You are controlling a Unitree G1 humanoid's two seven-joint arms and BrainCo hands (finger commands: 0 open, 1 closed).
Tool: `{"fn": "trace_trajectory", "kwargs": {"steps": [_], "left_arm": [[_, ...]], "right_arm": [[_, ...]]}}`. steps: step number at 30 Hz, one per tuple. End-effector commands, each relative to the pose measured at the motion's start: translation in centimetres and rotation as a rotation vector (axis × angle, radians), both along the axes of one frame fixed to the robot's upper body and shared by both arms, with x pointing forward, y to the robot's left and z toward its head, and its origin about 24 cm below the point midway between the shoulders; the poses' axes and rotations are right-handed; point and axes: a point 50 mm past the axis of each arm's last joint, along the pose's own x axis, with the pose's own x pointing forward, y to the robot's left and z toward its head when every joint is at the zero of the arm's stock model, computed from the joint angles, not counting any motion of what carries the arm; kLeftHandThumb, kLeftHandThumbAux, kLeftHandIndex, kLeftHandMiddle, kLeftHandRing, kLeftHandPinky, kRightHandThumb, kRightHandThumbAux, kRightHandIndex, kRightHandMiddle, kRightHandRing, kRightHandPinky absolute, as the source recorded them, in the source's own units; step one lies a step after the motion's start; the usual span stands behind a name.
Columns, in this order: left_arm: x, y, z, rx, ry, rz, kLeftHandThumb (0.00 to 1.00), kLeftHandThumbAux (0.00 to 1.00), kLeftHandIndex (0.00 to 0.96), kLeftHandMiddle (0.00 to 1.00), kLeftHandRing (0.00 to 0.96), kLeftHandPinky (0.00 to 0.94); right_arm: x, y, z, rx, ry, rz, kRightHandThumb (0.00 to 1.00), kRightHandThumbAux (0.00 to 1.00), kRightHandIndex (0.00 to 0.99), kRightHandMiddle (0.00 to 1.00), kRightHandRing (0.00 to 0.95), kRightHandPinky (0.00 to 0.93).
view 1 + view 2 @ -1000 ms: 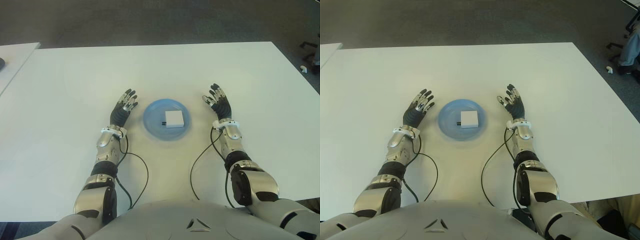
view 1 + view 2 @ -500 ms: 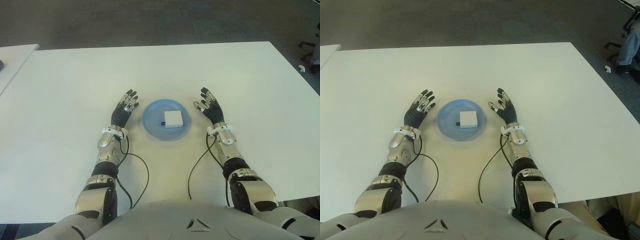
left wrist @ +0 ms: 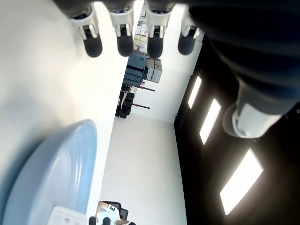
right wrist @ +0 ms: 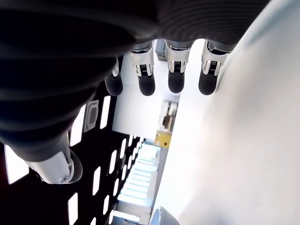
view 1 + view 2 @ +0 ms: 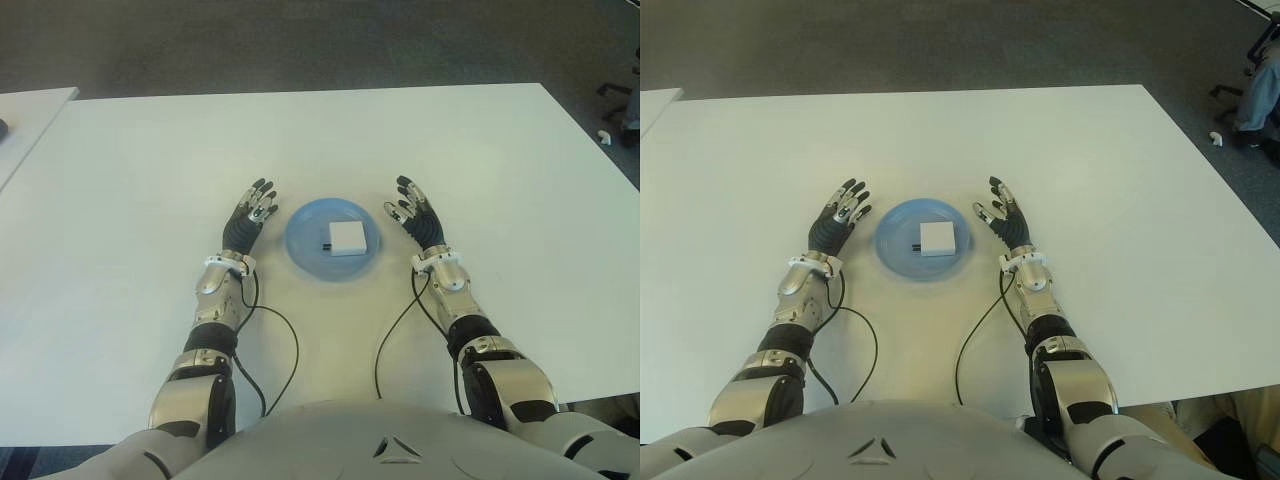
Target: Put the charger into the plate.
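A white square charger [image 5: 348,237] lies inside the round blue plate [image 5: 305,249] at the middle of the white table [image 5: 150,150]; its plug end faces my left side. My left hand [image 5: 248,216] shows just left of the plate, fingers spread, nothing in it. On the plate's right side is my right hand [image 5: 414,215], also spread and holding nothing, close to the plate's rim. In the left wrist view the plate [image 3: 51,173] and a corner of the charger [image 3: 65,216] show beyond the straight fingers.
Black cables [image 5: 280,340] run from both wrists back over the table toward my body. A second table's corner [image 5: 30,105] is at the far left. A chair base and a person's leg [image 5: 1260,90] stand off the table's right edge.
My right hand has slid left toward the plate, ending close to its right rim. The left hand, plate and charger have not moved.
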Motion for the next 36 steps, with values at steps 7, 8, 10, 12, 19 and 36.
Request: {"fn": "trace_trajectory", "kwargs": {"steps": [7,8,10,12,19,36], "left_arm": [[-0.8,-0.4,-1.4,0.0,0.074,0.009,0.048,0.552,0.0,0.08,0.04,0.0],[-0.8,-0.4,-1.4,0.002,0.073,0.009,0.047,0.553,0.0,0.078,0.039,0.0],[-0.8,-0.4,-1.3,0.008,0.072,0.009,0.046,0.556,0.0,0.074,0.037,0.0],[-0.7,-0.4,-1.3,0.014,0.071,0.01,0.042,0.561,0.0,0.066,0.031,0.0],[-0.6,-0.4,-1.2,0.042,0.062,0.01,0.04,0.573,0.0,0.052,0.02,0.0],[-0.6,0.0,-1.4,0.066,0.065,0.013,0.072,0.592,0.0,0.038,0.008,0.002]], "right_arm": [[-1.4,-1.0,-2.3,-0.042,0.117,-0.036,0.123,0.581,0.0,0.0,0.0,0.0],[-1.3,-1.0,-2.4,-0.04,0.122,-0.039,0.122,0.581,0.0,0.0,0.0,0.0],[-1.3,-1.1,-2.5,-0.032,0.139,-0.05,0.122,0.584,0.0,0.0,0.0,0.0],[-1.3,-1.2,-2.6,-0.023,0.155,-0.06,0.12,0.589,0.0,0.0,0.0,0.0],[-1.1,-1.3,-3.0,0.001,0.205,-0.091,0.114,0.596,0.0,0.0,0.0,0.0],[-0.9,-1.0,-3.2,0.034,0.23,-0.11,0.109,0.593,0.0,0.0,0.0,0.0]]}}
